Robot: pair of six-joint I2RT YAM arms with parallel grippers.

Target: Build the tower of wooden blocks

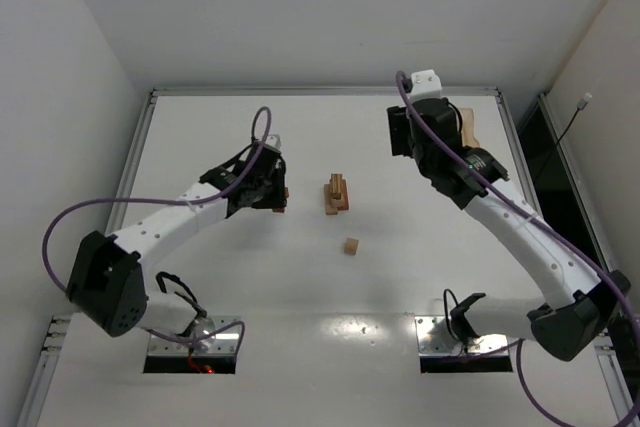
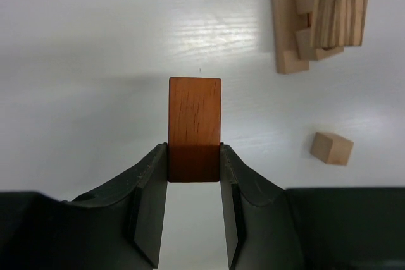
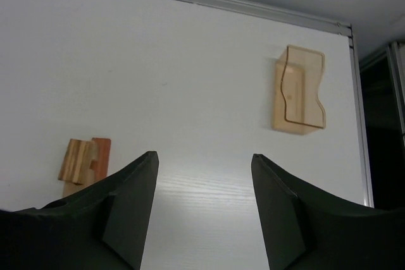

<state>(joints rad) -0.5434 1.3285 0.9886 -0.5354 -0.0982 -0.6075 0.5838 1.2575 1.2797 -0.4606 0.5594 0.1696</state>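
Clenched on reddish-brown block (image 2: pixel 194 109) w/ L gripper (image 2: pixel 193 156), end poking past the tips. Tower (image 1: pixel 338 195) at 3 o'clock from there in top view, loose cube (image 1: pixel 350 245) at 4. R gripper (image 3: pixel 202 159) part open, empty, near tray (image 3: pixel 299 90). Carry level, centre over stack, lower slow, release only once seated.

the left gripper (image 2: pixel 194 156) rises from the bottom edge, its dark jaws pressed against both sides of a reddish-brown block (image 2: pixel 195 115) that stands upright at mid-frame. at the upper right a pile of tan blocks (image 2: pixel 319 17) lies on the white table (image 2: pixel 95 42). a tan cube (image 2: pixel 331 148) sits alone at the right, below the pile.
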